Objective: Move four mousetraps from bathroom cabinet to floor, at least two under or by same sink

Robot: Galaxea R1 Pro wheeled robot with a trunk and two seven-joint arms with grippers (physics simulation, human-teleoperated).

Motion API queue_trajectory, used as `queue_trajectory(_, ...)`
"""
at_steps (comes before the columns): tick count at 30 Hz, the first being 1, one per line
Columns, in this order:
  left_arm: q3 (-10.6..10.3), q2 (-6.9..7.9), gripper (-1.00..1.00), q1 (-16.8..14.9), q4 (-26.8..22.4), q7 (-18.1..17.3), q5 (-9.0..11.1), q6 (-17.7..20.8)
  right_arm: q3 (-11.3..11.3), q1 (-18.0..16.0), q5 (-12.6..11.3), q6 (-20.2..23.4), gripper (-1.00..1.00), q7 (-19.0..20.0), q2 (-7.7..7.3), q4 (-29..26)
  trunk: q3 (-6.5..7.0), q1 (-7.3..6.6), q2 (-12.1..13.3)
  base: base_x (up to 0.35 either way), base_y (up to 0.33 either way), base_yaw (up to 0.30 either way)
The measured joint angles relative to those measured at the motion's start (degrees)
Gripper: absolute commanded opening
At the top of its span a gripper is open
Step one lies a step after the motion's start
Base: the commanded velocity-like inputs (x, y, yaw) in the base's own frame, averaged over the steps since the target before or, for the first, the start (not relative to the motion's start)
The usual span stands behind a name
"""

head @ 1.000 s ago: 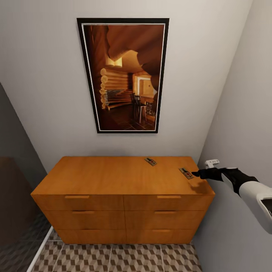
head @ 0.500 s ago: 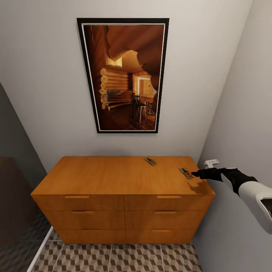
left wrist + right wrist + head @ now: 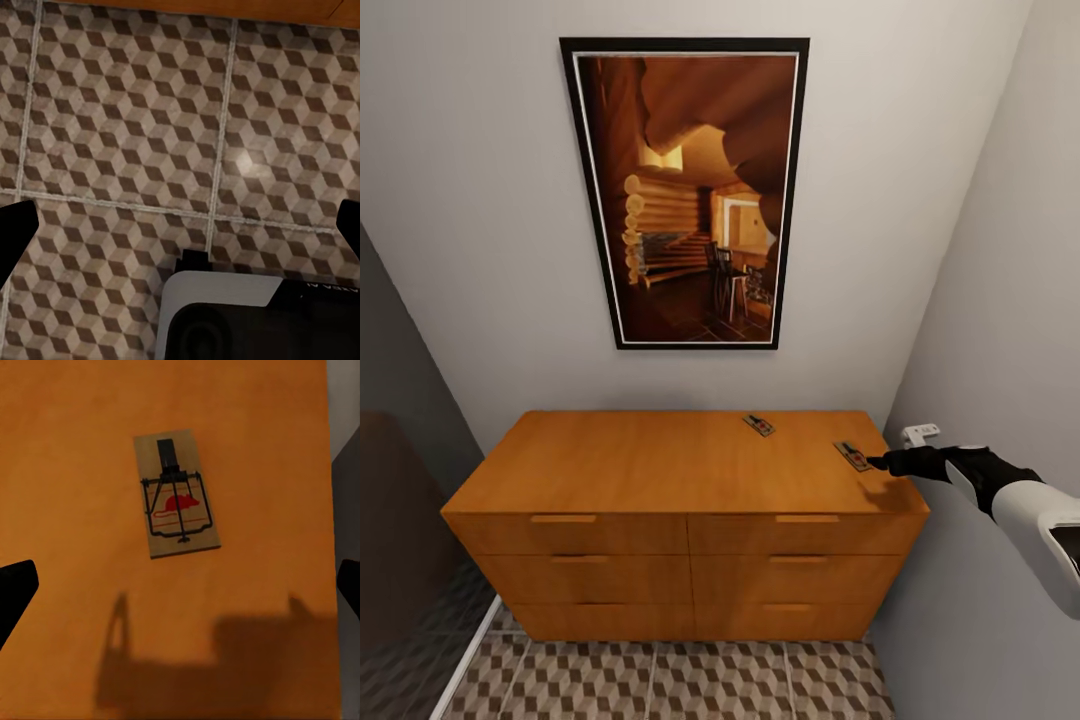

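A narrow bathroom corner closes around us: pale walls, a framed cabin picture (image 3: 685,195) above the cabinet (image 3: 680,520), and the bathroom floor (image 3: 660,680) patterned in cubes below. Two mousetraps lie on the cabinet's top surface, the far mousetrap (image 3: 759,425) towards the back wall and the near mousetrap (image 3: 852,456) by the right end, just off the tip of our right gripper (image 3: 880,461). In the right wrist view the near mousetrap (image 3: 177,494) lies flat between our spread fingers (image 3: 15,585), which stand wide and hold nothing. Our left gripper (image 3: 180,232) hangs over the floor tiles (image 3: 135,112), its fingers (image 3: 13,229) also wide apart. To grasp well, we judge we should centre over the wooden base, descend straight, and close across its short sides, clear of the wire spring, since so thin a board could slide away.
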Motion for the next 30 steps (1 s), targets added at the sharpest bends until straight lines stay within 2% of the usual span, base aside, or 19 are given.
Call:
queue_trajectory(17, 0.0, 0.00, 1.00, 0.0, 0.0, 0.0, 0.0, 0.0, -0.1, 0.0, 0.0, 0.0, 1.00, 0.0, -0.08, 0.0, -1.51, 0.00, 0.0, 0.007, 0.000, 0.000)
queue_trajectory(30, 0.0, 0.00, 1.00, 0.0, 0.0, 0.0, 0.0, 0.0, 0.0, 0.0, 0.0, 0.0, 1.00, 0.0, -0.09, 0.0, -2.66, -0.01, 0.0, 0.150, 0.000, 0.000)
